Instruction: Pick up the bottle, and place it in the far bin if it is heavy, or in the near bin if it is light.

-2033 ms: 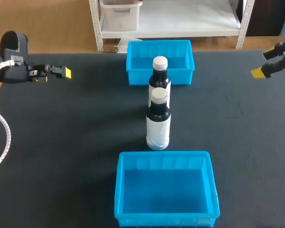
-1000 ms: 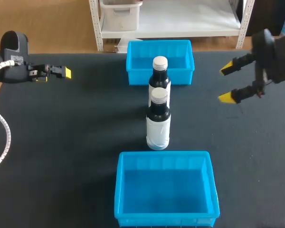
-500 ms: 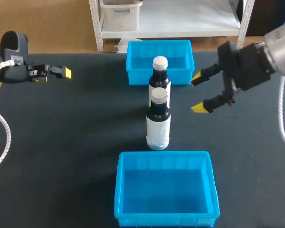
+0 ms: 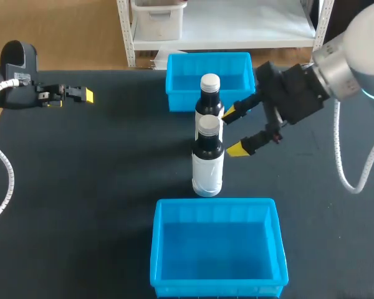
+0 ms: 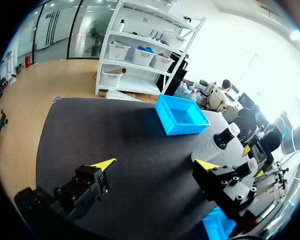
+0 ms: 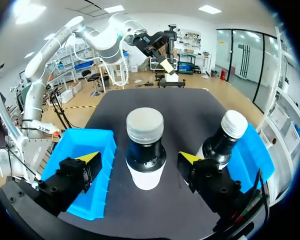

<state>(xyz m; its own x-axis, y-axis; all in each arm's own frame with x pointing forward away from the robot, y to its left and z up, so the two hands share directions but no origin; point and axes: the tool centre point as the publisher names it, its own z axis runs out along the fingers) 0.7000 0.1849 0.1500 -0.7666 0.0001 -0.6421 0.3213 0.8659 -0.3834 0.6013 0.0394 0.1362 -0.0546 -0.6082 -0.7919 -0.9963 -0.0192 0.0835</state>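
Observation:
Two dark bottles with white caps and white labels stand in line mid-table: the near bottle (image 4: pixel 207 161) and the far bottle (image 4: pixel 209 96). My right gripper (image 4: pixel 232 132) is open just right of the near bottle's neck, touching nothing. In the right wrist view the near bottle (image 6: pixel 145 147) stands just ahead of the gripper (image 6: pixel 140 158), centred on the gap between its fingers, and the far bottle (image 6: pixel 223 137) rises beyond one finger. My left gripper (image 4: pixel 81 94) hangs open and empty at the far left; its own view shows the left gripper (image 5: pixel 155 164) over bare mat.
The far blue bin (image 4: pixel 209 81) sits right behind the far bottle. The near blue bin (image 4: pixel 215 246) lies just in front of the near bottle. Black mat (image 4: pixel 100 174) covers the table, with open room on both sides of the bottles.
My right arm has swung in from the far right edge to the near bottle, its gripper open throughout. The left arm, bottles and bins have not moved.

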